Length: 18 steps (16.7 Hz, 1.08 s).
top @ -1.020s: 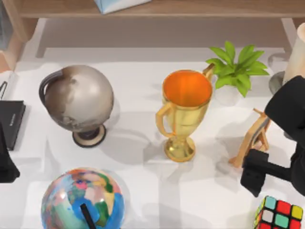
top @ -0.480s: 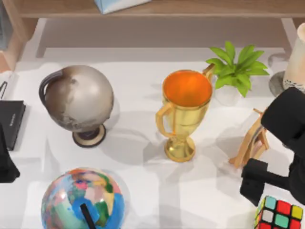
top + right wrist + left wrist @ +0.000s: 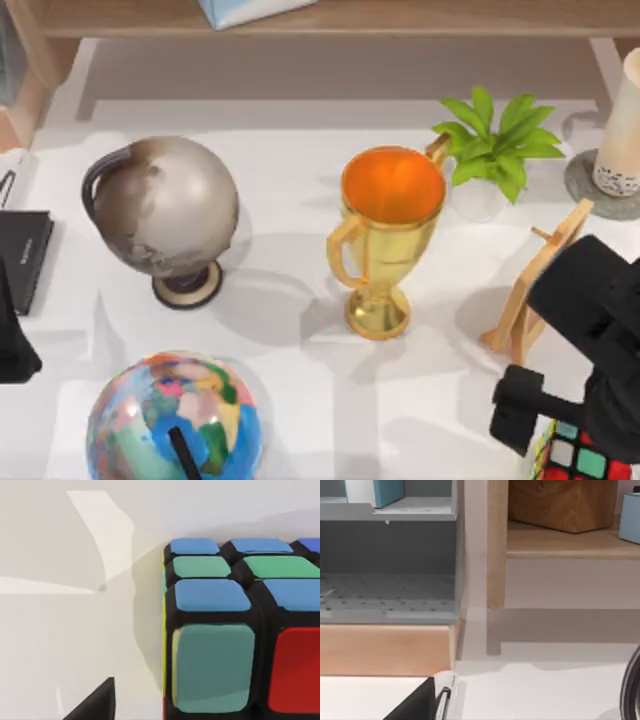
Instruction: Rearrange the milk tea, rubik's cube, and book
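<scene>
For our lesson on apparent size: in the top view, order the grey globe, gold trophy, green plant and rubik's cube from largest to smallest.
1. Grey globe
2. Gold trophy
3. Green plant
4. Rubik's cube, unsure: the right arm covers part of it and the picture's edge cuts it off.

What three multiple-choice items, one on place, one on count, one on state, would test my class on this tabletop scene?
1. Where is the rubik's cube?
A. the table's near right corner
B. beside the grey globe
C. on the shelf

2. How many globes stand on the table?
A. one
B. two
C. three

3. How does the milk tea stand?
A. tipped over
B. upright on a round coaster
C. inside the trophy

Answers:
1 A, the right end effector is over it there.
2 B, the grey globe and the multicoloured globe.
3 B, upright at the far right; the gold trophy holds nothing.
</scene>
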Each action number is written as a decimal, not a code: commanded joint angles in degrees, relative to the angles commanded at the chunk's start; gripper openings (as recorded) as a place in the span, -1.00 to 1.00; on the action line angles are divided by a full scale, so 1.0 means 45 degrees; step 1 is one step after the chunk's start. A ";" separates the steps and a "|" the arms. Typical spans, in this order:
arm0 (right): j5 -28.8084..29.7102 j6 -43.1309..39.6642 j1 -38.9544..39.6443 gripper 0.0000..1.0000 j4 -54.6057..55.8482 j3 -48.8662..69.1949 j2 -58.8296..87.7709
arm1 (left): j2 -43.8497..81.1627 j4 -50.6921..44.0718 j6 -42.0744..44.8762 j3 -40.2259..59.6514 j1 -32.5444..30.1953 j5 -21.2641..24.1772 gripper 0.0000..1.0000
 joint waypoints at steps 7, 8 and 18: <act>0.0000 0.0005 0.0004 0.55 0.0048 -0.0036 0.0021 | 0.0000 0.0000 0.0000 0.0000 0.0000 0.0000 1.00; 0.0000 0.0005 0.0004 0.40 0.0048 -0.0036 0.0021 | 0.0000 0.0000 0.0000 0.0000 0.0000 0.0000 1.00; 0.0000 0.0005 0.0004 -1.00 0.0048 -0.0036 0.0021 | 0.0000 0.0000 0.0000 0.0000 0.0000 0.0000 1.00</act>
